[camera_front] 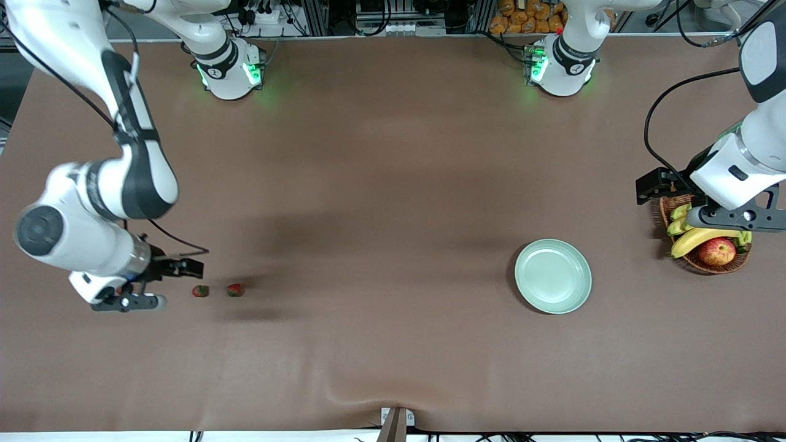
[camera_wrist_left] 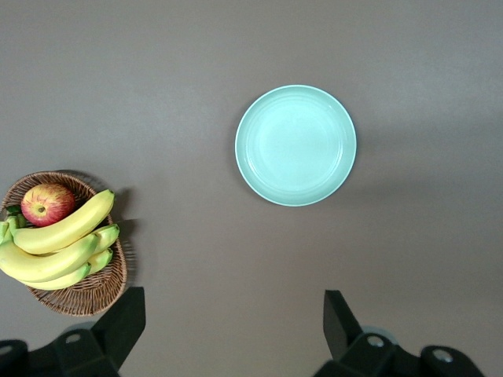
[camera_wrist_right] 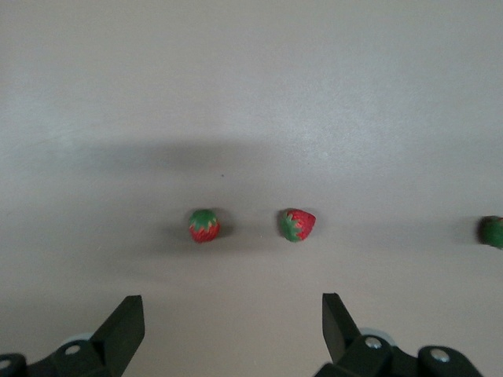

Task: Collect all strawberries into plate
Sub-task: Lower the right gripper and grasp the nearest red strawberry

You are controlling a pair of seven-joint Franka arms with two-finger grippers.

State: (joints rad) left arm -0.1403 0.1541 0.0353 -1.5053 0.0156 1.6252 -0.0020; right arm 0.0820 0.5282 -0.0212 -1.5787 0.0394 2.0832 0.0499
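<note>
Two strawberries [camera_front: 200, 291] [camera_front: 234, 290] lie side by side on the brown table toward the right arm's end. A third shows only as a red speck [camera_front: 119, 290] under the right hand. The right wrist view shows all three [camera_wrist_right: 296, 225] [camera_wrist_right: 204, 225] [camera_wrist_right: 493, 232], the last at the frame's edge. My right gripper [camera_front: 131, 296] [camera_wrist_right: 233, 314] hangs open and empty above the table beside the pair. The pale mint-green plate [camera_front: 552, 276] [camera_wrist_left: 295, 145] lies empty toward the left arm's end. My left gripper [camera_front: 734, 221] [camera_wrist_left: 233, 310] is open and empty over the basket's edge.
A brown wicker basket [camera_front: 712, 266] [camera_wrist_left: 86, 294] with bananas [camera_front: 694, 239] and a red-yellow apple [camera_front: 716, 251] stands beside the plate, at the left arm's end of the table. The cloth has a wrinkle [camera_front: 356, 393] near the front edge.
</note>
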